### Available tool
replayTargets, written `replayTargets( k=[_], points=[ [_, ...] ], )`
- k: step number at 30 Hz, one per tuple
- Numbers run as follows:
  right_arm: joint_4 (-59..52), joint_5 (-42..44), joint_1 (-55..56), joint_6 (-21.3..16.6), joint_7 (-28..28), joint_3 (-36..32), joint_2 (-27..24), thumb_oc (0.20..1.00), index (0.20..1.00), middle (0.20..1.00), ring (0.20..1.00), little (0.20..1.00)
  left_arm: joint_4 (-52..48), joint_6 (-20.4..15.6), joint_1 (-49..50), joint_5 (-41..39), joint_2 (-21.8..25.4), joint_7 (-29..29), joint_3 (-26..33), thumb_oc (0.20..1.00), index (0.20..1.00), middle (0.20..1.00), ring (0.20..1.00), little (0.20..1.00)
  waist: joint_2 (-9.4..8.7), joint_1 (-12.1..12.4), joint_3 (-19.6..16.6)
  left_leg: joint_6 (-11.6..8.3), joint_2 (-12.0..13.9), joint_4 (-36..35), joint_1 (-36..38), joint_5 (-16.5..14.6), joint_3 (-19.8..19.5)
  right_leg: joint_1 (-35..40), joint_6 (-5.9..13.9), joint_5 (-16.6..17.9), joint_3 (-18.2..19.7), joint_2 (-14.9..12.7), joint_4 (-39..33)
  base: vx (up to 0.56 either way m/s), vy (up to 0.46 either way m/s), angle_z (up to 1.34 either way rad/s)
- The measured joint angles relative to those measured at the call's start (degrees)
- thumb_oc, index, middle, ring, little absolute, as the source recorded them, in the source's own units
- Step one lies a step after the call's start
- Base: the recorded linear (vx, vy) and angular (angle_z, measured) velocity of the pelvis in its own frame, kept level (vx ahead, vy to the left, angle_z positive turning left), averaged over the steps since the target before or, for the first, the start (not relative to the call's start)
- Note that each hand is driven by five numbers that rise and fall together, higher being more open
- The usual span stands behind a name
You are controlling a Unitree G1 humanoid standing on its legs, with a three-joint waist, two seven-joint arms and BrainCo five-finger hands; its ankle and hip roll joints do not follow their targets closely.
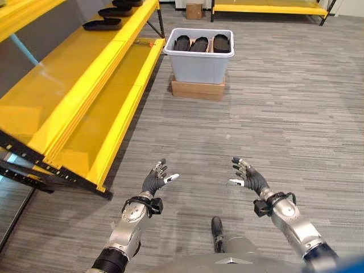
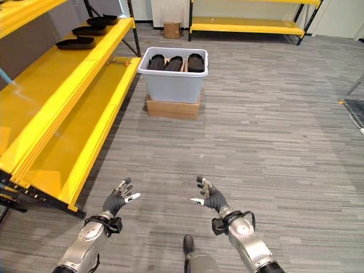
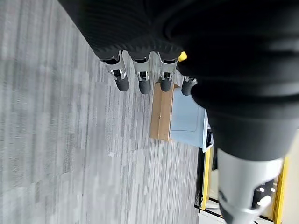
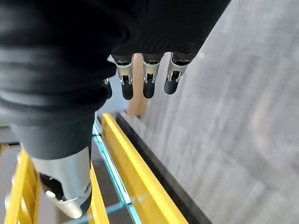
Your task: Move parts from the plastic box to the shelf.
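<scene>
A pale grey plastic box stands on a flat cardboard base on the floor ahead, with three black parts lined up inside it. Several more black parts lie on the yellow shelf along the left. My left hand and right hand hover well above the floor, far short of the box, palms facing each other. Both are open with relaxed fingers and hold nothing. The left wrist view shows the box beyond my fingertips.
A second yellow shelf runs along the far wall, with a small cardboard box on the floor beside it. Grey striped floor stretches between me and the plastic box. The left shelf's black frame corner juts out near my left hand.
</scene>
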Motion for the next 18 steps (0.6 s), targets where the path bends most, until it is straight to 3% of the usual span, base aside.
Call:
replayTargets(
  k=[2,3,4,5,7,9,10,12,14,16,18],
  points=[
    [0.72,0.54,-0.01,-0.03,-0.02,0.16,-0.02,1.0,1.0,1.0,1.0,1.0,-0.42,-0.01,0.05,-0.04,0.37,0.02,0.22,1.0,1.0,1.0,1.0,1.0,-0.54,0.4,-0.26,-0.56,-0.12,7.78,-1.51,2.82,-1.62,2.98,-1.43,-2.37,0.38,1.51,-0.47,0.27,-0.2,-0.27],
    [0.96,0.71,0.41,-0.04,-0.03,0.08,-0.09,1.0,1.0,1.0,1.0,1.0,-0.87,-0.01,0.64,-0.07,0.42,-0.01,0.28,1.0,1.0,1.0,1.0,1.0,-0.95,0.8,-0.56,-1.51,-0.58,14.85,-4.57,5.07,-2.91,4.43,-3.31,-4.18,0.68,2.0,-1.01,0.2,-0.179,-0.23],
    [1.16,1.04,0.76,-0.03,-0.02,0.03,-0.53,1.0,1.0,1.0,1.0,1.0,-1.68,-0.07,0.12,-0.08,0.22,-0.01,0.25,1.0,1.0,1.0,1.0,1.0,-1.59,0.94,-0.28,-2.08,-0.81,25.04,-9.87,6.92,-3.54,5.0,-3.76,-4.79,1.06,2.54,-1.31,0.22,-0.179,-0.12],
    [1.5,1.15,0.81,0.05,-0.02,0.19,-0.37,1.0,1.0,1.0,1.0,1.0,-2.29,-0.07,-0.11,-0.08,0.62,-0.07,0.27,1.0,1.0,1.0,1.0,1.0,-2.55,1.29,0.34,-1.85,-1.64,31.74,-14.18,7.62,-3.39,5.58,-3.96,-4.9,1.3,2.55,-1.33,0.22,-0.112,-0.06],
    [1.51,1.6,1.58,0.19,0.09,0.43,-0.2,1.0,1.0,1.0,1.0,1.0,-2.56,0.01,-0.1,-0.09,1.73,-0.62,0.28,1.0,1.0,1.0,1.0,1.0,-5.98,2.06,2.48,1.39,-3.17,35.81,-21.05,5.29,-1.52,9.02,-4.06,-5.04,2.98,1.67,-3.49,0.2,-0.031,0.0],
    [1.42,1.74,1.65,0.17,-0.19,-0.73,0.02,1.0,1.0,1.0,1.0,1.0,-2.47,0.28,0.33,-0.1,1.77,-0.72,0.22,1.0,1.0,1.0,1.0,1.0,-8.0,3.55,3.42,2.41,-5.84,30.16,-27.38,1.57,0.38,11.23,-3.33,-6.02,4.28,0.19,-5.84,0.17,0.027,-0.05],
    [1.48,2.06,1.47,0.06,-0.31,-2.13,0.26,1.0,1.0,1.0,1.0,1.0,-2.48,0.39,0.76,-0.1,1.49,-0.75,0.2,1.0,1.0,1.0,1.0,1.0,-8.2,4.08,4.53,2.64,-6.09,21.65,-30.46,1.75,2.55,12.22,-2.56,-5.97,4.16,-0.24,-6.92,0.31,0.114,-0.16],
    [1.92,2.12,1.21,0.09,-0.33,-2.08,0.26,1.0,1.0,1.0,1.0,1.0,-2.47,0.54,2.84,-0.1,1.82,-0.7,0.4,1.0,1.0,1.0,1.0,1.0,-6.47,5.05,5.27,2.85,-5.69,11.15,-32.72,4.01,4.25,15.36,-2.72,-5.96,3.51,0.98,-7.68,0.33,0.136,-0.3],
    [1.69,2.06,2.8,-0.14,-0.38,-1.92,0.2,1.0,1.0,1.0,1.0,1.0,-1.61,0.56,3.68,-0.04,2.16,-0.77,0.34,1.0,1.0,1.0,1.0,1.0,-5.13,5.36,4.37,2.93,-5.05,-9.96,-30.0,6.87,4.98,18.61,-0.38,-8.22,3.89,2.28,-9.67,0.39,0.185,-0.15],
    [4.56,2.03,2.64,0.04,-0.65,-2.13,0.54,1.0,1.0,1.0,1.0,1.0,-0.85,0.53,2.98,0.0,1.56,-0.9,1.0,1.0,1.0,1.0,1.0,1.0,-4.11,6.52,4.42,3.4,-5.06,-20.65,-29.6,9.11,-0.59,19.65,1.58,-9.42,4.93,3.66,-9.9,0.36,0.197,-0.15],
    [5.87,1.96,2.63,0.12,-0.67,-2.12,0.62,1.0,1.0,1.0,1.0,1.0,-0.67,0.69,2.32,0.05,1.57,-0.81,1.22,1.0,1.0,1.0,1.0,1.0,-4.85,6.79,5.05,3.26,-7.05,-23.02,-29.67,10.7,0.1,21.63,2.68,-10.12,5.7,3.16,-10.42,0.35,0.237,-0.13]
  ],
)
